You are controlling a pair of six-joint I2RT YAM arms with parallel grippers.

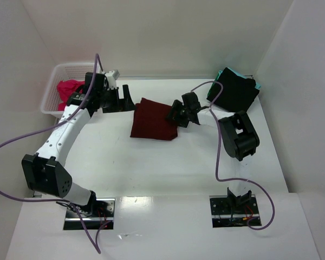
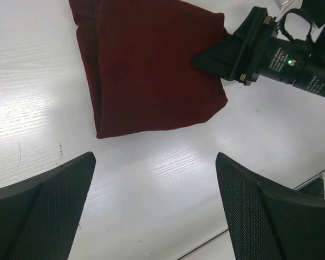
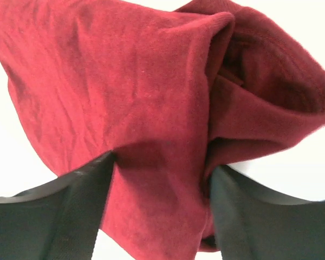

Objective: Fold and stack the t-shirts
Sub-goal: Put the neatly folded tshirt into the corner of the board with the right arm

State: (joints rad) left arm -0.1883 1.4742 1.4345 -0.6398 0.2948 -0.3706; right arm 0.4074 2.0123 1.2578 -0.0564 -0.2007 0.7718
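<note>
The dark maroon t-shirt (image 1: 151, 125) lies folded in the middle of the table; it also shows in the left wrist view (image 2: 151, 70) and the right wrist view (image 3: 124, 81). My right gripper (image 1: 177, 115) is at its right edge, its jaws closing on a bunched fold of the cloth (image 3: 162, 168). My left gripper (image 1: 119, 103) is open and empty over bare table just left of the shirt (image 2: 154, 162). The black t-shirt (image 1: 235, 91) lies folded at the back right on the teal t-shirt (image 1: 253, 82), of which only an edge shows. The bright pink t-shirt (image 1: 70, 86) sits crumpled in the basket.
The white lattice basket (image 1: 51, 97) stands at the back left, beside the left arm. White walls close in the table at the back and on both sides. Purple cables trail from both arms over the table.
</note>
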